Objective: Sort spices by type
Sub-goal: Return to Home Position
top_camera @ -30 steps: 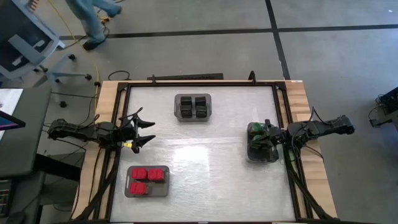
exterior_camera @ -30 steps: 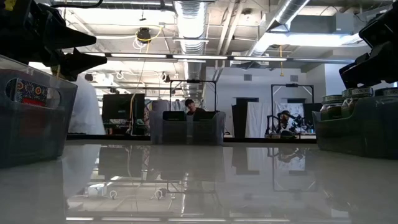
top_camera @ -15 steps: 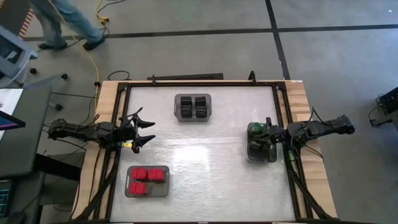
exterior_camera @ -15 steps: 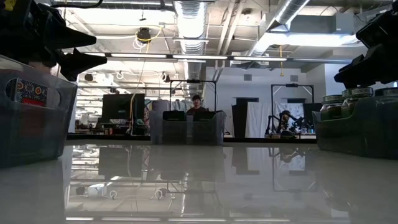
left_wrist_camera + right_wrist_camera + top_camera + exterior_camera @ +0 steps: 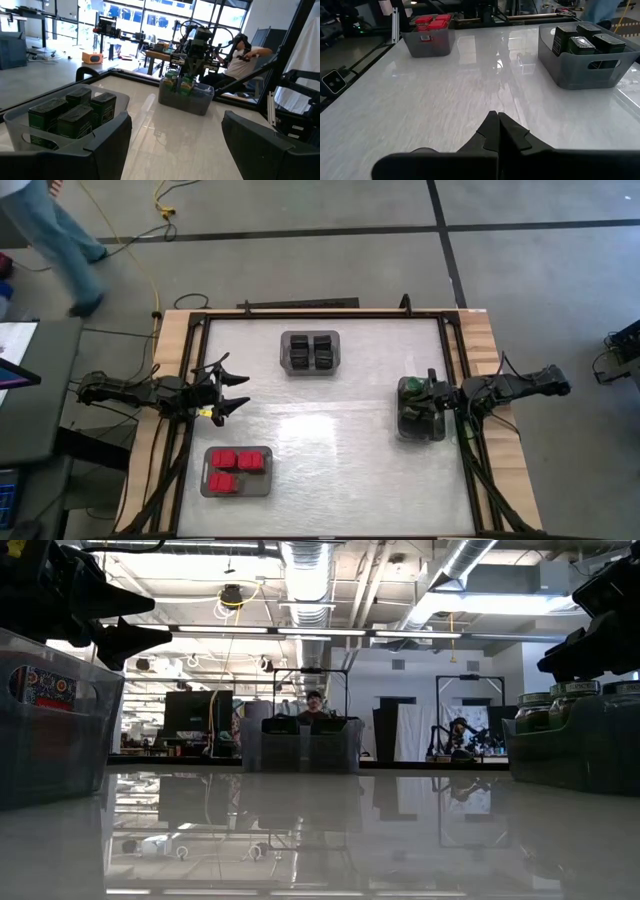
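Three grey trays stand on the white table. The far one point(image 5: 310, 352) holds black cube-like spices point(image 5: 70, 116), the near-left one point(image 5: 238, 471) holds red boxy spices point(image 5: 431, 22), and the right one point(image 5: 419, 410) holds green-lidded jars point(image 5: 181, 85). My left gripper point(image 5: 245, 390) is open and level at the table's left edge, with nothing between its fingers point(image 5: 107, 145). At the right edge my right gripper point(image 5: 432, 393) is shut. It hangs just above the jars, as the low view point(image 5: 548, 664) shows.
Bare white tabletop point(image 5: 330, 440) lies between the three trays. Black frame rails point(image 5: 195, 360) run along the table's left, right and far edges. A person point(image 5: 60, 240) walks on the floor beyond the far left corner.
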Tool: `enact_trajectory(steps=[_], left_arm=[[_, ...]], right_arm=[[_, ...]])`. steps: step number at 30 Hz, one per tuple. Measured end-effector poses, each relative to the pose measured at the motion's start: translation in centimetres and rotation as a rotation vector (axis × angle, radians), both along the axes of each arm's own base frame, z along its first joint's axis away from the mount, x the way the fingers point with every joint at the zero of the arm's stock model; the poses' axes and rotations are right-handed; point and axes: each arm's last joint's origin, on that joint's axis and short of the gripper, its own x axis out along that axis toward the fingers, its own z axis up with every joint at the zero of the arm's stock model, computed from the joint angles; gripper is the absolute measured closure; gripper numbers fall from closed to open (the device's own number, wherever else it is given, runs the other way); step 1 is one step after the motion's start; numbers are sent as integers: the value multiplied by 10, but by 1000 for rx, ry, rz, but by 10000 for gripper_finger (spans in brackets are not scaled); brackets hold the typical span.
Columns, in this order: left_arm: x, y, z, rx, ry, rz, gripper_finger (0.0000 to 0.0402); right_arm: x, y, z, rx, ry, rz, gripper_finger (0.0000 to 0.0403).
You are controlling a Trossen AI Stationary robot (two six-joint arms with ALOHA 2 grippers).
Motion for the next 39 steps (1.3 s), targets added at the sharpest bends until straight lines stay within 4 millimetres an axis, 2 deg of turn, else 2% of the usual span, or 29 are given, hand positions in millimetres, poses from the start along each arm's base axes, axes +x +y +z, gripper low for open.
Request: enact_trajectory(steps=[31, 39], left_arm=[[0, 0, 0, 0, 0, 0, 104], [0, 0, 0, 0, 0, -1, 104]], right_arm=[[0, 0, 0, 0, 0, 0, 382], [0, 0, 0, 0, 0, 0, 365]])
